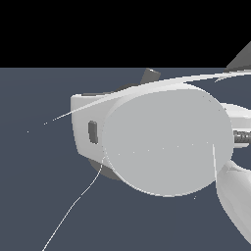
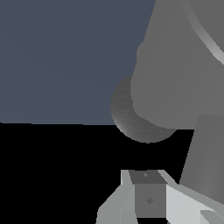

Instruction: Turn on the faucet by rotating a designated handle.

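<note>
Found the gripper [image 2: 146, 194] nearest the wrist camera, seen only as a grey block flanked by paler angled faces, with nothing between them. Could not tell from either view whether the fingers stood wide or narrow. Saw no contact between the gripper and anything else, with a black gap just beyond it. Noted the faucet [image 2: 175, 74] just past that gap: a thick, smooth grey body looming large, with a darker, round, faintly textured base [image 2: 127, 116] showing from behind it. Placed that base across the line where the blue-grey ground [image 2: 57, 57] ended against black. Marked a pale narrow band across the body as possibly the handle [image 2: 205, 37], though too close and too cropped to be sure. Turned to the exterior view and met mostly a glossy white arm shell [image 1: 166, 142], its flat round face toward the camera and covering nearly everything behind. Glimpsed only dark grey slivers past its rim, too little to name. Made out the same ground farthest back, ending against black.
</note>
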You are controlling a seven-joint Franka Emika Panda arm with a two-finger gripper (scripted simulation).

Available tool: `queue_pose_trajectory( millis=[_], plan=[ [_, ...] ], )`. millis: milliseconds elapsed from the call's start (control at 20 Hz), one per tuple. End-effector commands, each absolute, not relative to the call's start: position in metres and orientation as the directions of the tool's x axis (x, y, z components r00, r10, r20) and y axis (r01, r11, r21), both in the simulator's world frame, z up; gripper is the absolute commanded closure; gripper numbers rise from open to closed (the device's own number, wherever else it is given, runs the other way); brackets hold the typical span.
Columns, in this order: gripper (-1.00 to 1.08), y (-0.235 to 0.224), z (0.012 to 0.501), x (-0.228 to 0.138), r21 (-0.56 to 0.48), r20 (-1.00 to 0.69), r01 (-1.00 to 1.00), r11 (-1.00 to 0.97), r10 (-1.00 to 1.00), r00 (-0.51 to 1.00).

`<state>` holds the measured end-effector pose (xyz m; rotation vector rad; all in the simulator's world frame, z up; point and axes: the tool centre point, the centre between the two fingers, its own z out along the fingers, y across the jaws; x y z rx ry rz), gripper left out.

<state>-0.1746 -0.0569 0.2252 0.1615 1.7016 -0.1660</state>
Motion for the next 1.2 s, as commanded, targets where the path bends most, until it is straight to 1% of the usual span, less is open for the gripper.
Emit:
queue_pose_trajectory(
  millis=[0, 1150],
  plan=[
    [1.08, -0.039, 0.232, -0.174, 0.004, -0.991, 0.189, 0.982, 0.029, -0.13],
    [1.08, 0.015, 0.274, -0.16, 0.007, -0.999, 0.171, 0.985, 0.012, -0.03]
  ],
)
